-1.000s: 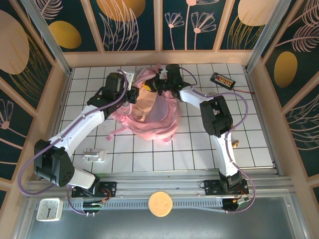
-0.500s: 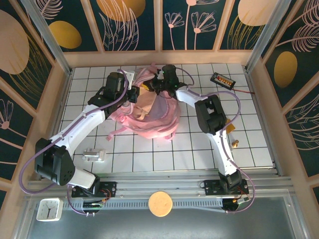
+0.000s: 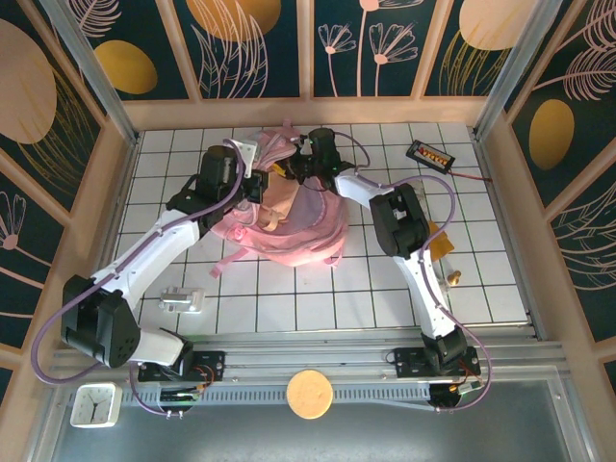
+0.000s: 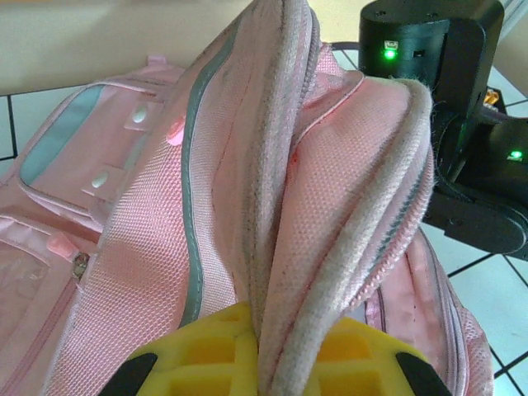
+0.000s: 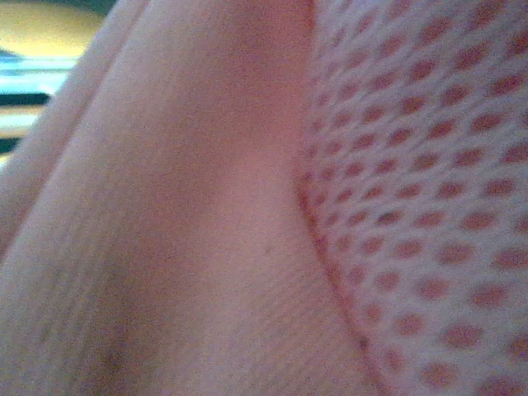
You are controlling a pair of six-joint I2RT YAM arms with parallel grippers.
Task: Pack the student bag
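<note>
A white tiled bench [image 3: 289, 308] with dark grout lines sits inside a pale wooden frame, walled by dark panels painted with thin leaves and gold discs. The left jaws are clamped together on a thick, rolled fold of the student bag [image 4: 247, 165]. Their yellow, waffle-moulded fingers [image 4: 206, 359] pinch a fuzzy piped rim of coarse pink weave edged with a grey strip. A pale, glossy pocket panel with small oval studs lies to the left of that fold. The right arm's black wrist housing [image 3: 322, 154] is pushed into the top of the bag. Its own camera is pressed against smooth pink cloth and open honeycomb mesh, all blurred, so I cannot tell whether the right jaws are apart or together. The bag slumps as a soft rounded heap on the far middle of the bench, between the two arms, with a thin strap trailing toward the near left. A flat black box [image 3: 430, 154] with an orange row lies at the far right. A small white block [image 3: 181, 300] rests near the left arm's base.
</note>
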